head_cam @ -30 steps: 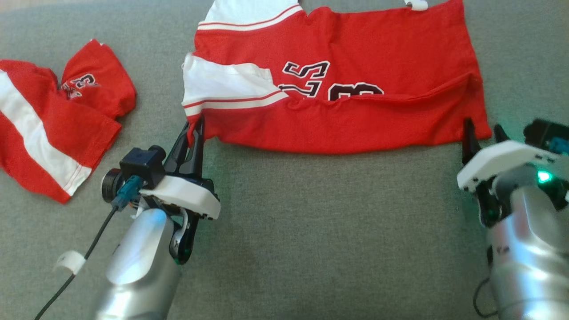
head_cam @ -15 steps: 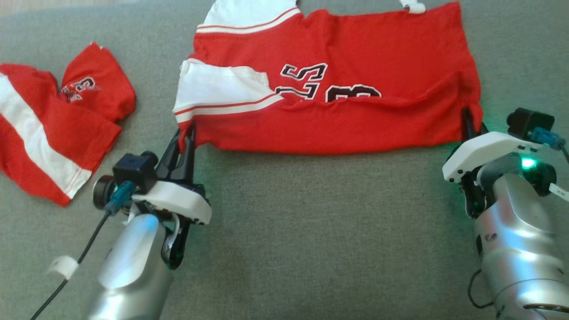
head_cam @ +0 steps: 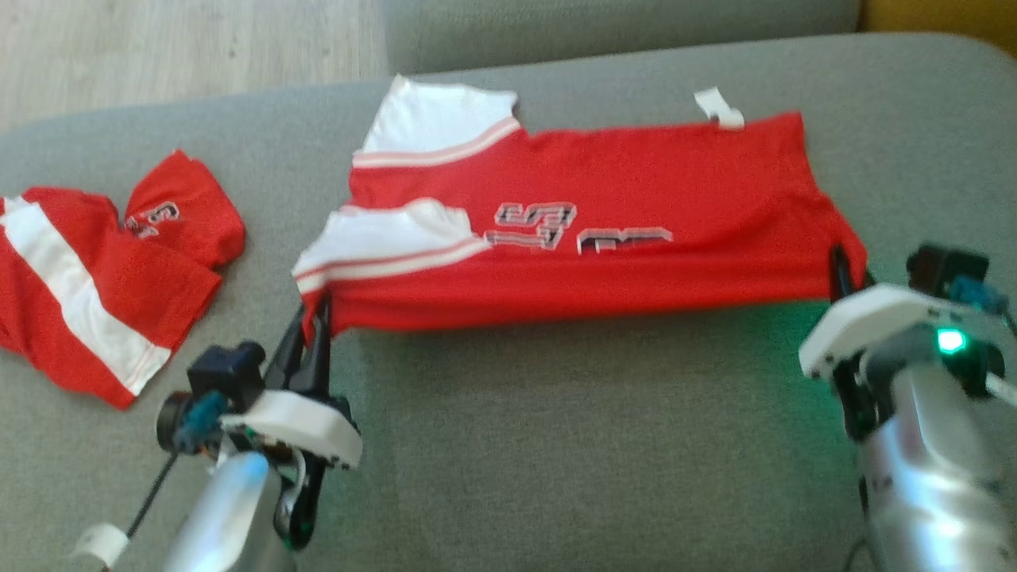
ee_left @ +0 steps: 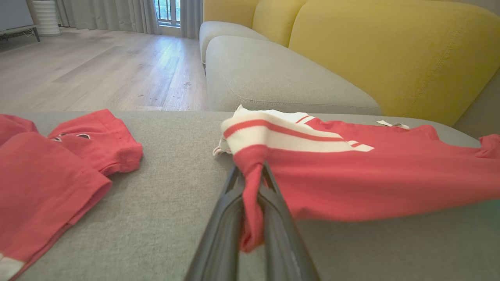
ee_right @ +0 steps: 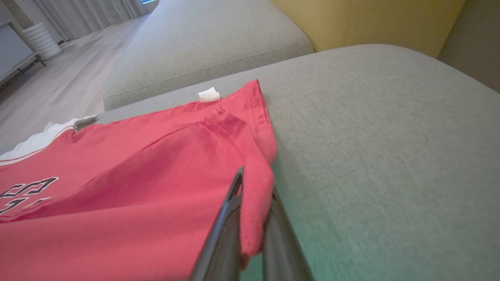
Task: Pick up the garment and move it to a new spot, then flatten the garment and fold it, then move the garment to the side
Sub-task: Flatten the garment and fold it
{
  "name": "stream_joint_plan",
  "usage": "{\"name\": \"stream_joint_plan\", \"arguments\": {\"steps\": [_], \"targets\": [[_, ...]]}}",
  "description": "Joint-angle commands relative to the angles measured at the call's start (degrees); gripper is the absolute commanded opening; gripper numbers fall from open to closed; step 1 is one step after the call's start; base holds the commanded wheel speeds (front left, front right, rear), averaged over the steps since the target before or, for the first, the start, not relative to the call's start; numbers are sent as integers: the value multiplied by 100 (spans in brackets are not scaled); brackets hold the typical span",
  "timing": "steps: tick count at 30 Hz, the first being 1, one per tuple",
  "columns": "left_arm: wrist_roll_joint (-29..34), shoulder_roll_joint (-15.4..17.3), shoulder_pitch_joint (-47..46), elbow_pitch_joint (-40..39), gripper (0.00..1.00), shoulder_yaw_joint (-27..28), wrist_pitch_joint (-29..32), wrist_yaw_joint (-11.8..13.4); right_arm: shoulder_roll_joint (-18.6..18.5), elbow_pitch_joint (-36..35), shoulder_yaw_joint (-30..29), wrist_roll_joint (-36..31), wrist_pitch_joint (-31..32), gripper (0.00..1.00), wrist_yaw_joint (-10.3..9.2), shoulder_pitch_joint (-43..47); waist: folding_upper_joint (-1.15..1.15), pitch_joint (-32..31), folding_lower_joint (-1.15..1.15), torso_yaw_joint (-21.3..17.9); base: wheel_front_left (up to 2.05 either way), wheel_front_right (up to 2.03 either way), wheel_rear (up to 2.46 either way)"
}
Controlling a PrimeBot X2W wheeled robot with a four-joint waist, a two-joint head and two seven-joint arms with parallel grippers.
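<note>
The garment (head_cam: 604, 238) is a red jersey with white striped sleeves and dark numerals, spread across the grey cushion (head_cam: 556, 445). My left gripper (head_cam: 318, 314) is shut on its near left corner, and the left wrist view shows red cloth (ee_left: 252, 183) pinched between the dark fingers. My right gripper (head_cam: 838, 266) is shut on the near right corner, where the right wrist view shows the hem (ee_right: 256, 195) clamped. The near edge of the garment (ee_right: 136, 175) is lifted off the cushion between both grippers.
A second red and white garment (head_cam: 95, 278) lies crumpled at the left of the cushion. Wooden floor (head_cam: 159, 48) shows beyond the far left edge. A yellow sofa back (ee_left: 390, 50) and another grey cushion (ee_left: 273, 78) stand behind.
The right gripper has gone from open beside the near right corner to shut on it. Both grippers have raised the near edge. The head camera has tilted up.
</note>
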Motion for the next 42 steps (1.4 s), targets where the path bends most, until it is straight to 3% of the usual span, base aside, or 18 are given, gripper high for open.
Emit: {"name": "stream_joint_plan", "arguments": {"steps": [1,11,17,18,19,20,28,34,38,42], "targets": [[-55,214,-11,-224,0,204,15,72,-4,-381,55,-46,92,0,-4,98,0,-163,1,-26,0,0,0],[-113,241,788,-682,0,-74,516,108,-3,-1945,-3,371,1082,0,-4,1631,0,-570,1,-48,0,0,0],[-119,239,1057,-846,0,-261,812,115,-2,-2530,-24,580,1455,0,-4,2209,0,-630,1,-95,0,0,0],[-114,231,1069,-863,0,-280,825,127,-2,-2586,-20,603,1486,21,-4,2249,0,-628,1,-102,0,0,0],[-97,227,1077,-877,66,-310,829,147,-2,-2689,-10,639,1508,100,-4,2300,0,-621,1,-119,0,0,0],[-86,232,1074,-881,100,-316,820,162,-2,-2744,2,662,1495,100,-4,2312,0,-613,1,-128,0,0,0],[-59,243,931,-1075,100,-176,396,307,-2,-3233,-81,616,993,100,-4,2125,0,-475,1,-188,0,0,0],[-42,284,618,-1363,100,-49,-15,281,-2,-3501,-66,535,567,100,-4,1809,0,-235,1,-198,0,0,0],[-80,369,161,-1538,100,-6,10,123,-2,-3586,-28,451,442,100,-4,1499,0,44,1,-232,0,0,0],[-125,581,-693,-1546,100,-93,470,-174,-2,-3625,70,365,437,100,-4,1068,0,433,1,-368,0,0,0]]}}
